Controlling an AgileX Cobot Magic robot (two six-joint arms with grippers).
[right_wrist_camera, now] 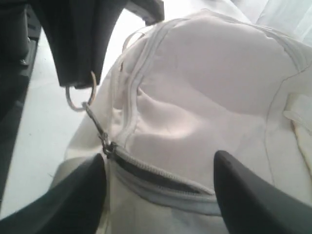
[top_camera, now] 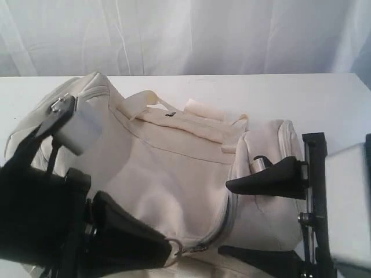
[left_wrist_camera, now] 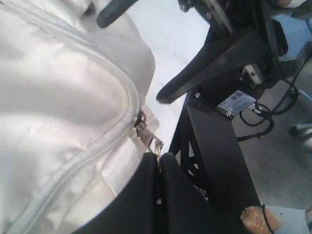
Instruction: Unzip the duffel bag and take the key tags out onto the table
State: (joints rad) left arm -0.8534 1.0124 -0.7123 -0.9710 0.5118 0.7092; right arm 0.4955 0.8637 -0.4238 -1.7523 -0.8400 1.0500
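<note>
At one corner of the duffel bag (top_camera: 174, 168), the left gripper (left_wrist_camera: 158, 168) pinches the zipper pull (left_wrist_camera: 148, 136); the right gripper (right_wrist_camera: 161, 158) straddles it, spread wide (its wrist view shows the zipper (right_wrist_camera: 151, 173) parted)

White draped curtain (top_camera: 185, 35) backdrop

Matt cloth duffel bag (top_camera: 174, 168) w/ metal pull (right_wrist_camera: 96, 124)

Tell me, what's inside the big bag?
The duffel bag has its zipper open only a little, showing a dark slit. Anything inside is hidden by fabric; no key tags show.
</note>
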